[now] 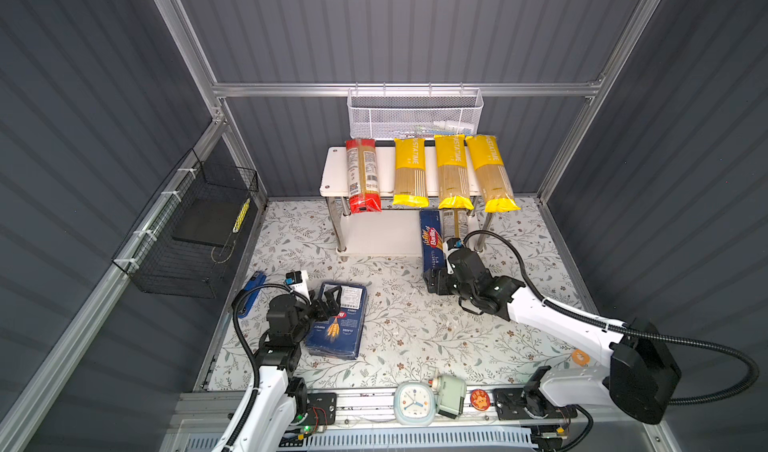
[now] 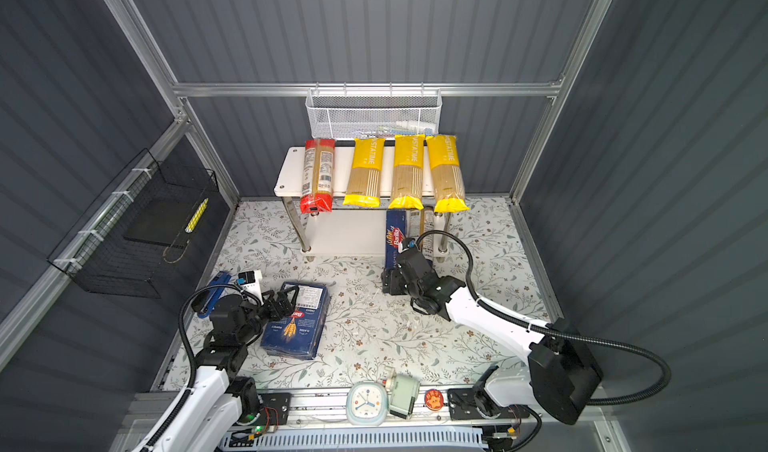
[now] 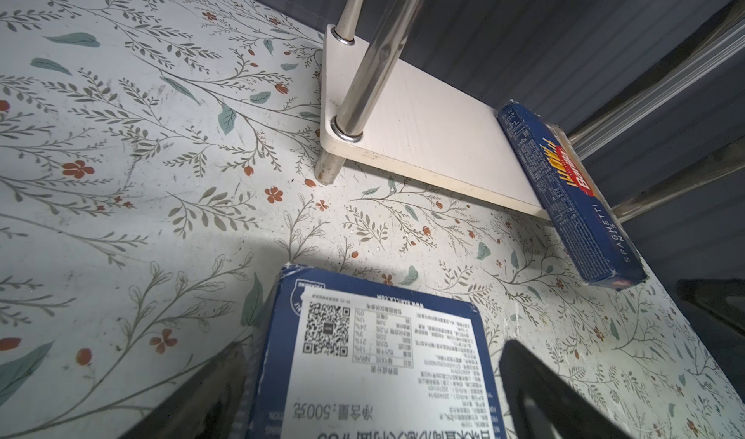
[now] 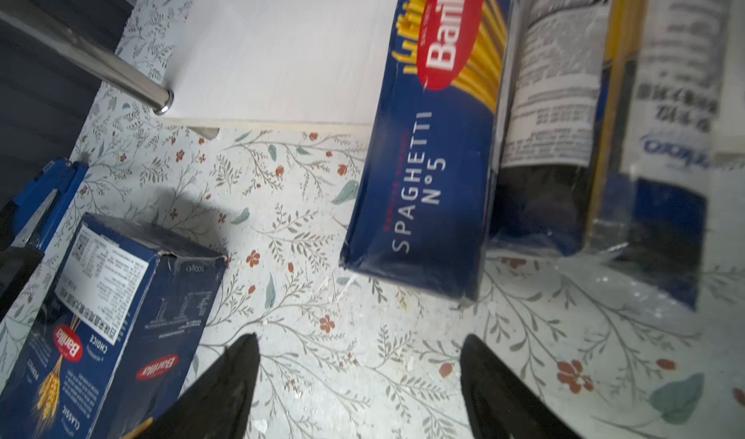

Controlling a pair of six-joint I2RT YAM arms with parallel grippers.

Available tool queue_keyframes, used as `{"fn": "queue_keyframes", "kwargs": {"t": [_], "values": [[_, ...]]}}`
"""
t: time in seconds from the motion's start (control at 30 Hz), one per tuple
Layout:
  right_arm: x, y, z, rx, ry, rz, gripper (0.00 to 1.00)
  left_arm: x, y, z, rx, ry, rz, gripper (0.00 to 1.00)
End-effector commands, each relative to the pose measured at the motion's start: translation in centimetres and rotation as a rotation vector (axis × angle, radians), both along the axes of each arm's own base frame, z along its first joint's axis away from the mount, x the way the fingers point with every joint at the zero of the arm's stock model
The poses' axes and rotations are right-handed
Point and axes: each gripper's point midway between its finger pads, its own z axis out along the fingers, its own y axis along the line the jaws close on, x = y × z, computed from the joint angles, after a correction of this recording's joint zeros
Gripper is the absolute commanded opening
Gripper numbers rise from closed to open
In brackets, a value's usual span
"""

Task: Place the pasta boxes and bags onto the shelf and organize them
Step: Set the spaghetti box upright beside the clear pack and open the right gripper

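Hovering with right gripper spread wide and empty at lower centre, just short of the narrow Spaghetti box lying partly on the lower board of the shelf. Hovering over the wide box with left gripper; open, not clamped.

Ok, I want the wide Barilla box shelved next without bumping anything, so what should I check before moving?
1. Left gripper hovers over the wide Barilla box; firm grip: not ok, it is open.
2. Right gripper open and empty: ok.
3. Bare room on the lower board beside the spaghetti box: ok.
4. Spaghetti box fully on that board: not ok, its near end overhangs the front edge.
5. Right gripper clear of the shelf front: not ok, it sits at the spaghetti box's near end.
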Motion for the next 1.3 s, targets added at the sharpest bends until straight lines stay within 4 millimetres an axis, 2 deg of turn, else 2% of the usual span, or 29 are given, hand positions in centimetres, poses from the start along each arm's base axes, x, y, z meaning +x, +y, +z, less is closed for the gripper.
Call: {"fn": "queue_keyframes", "kwargs": {"t": [0.0, 0.37, 0.97, 1.27], "values": [[-0.7, 1.4, 0.4, 0.052, 0.029, 0.047, 0.79, 0.0, -0.1, 0.1, -0.003, -0.012, -0.011, 0.99], [-0.2, 2.7, -1.6, 0.018, 0.064, 0.085, 0.80, 0.1, -0.1, 0.1, -0.003, -0.011, -0.011, 0.99], [3.2, 3.9, -2.4, -0.010, 0.027, 0.077, 0.81, 0.1, -0.1, 0.1, -0.004, -0.013, -0.012, 0.99], [4.8, 3.1, -2.4, -0.026, 0.020, 0.061, 0.82, 0.1, -0.1, 0.1, -0.002, -0.012, -0.011, 0.99]]}}
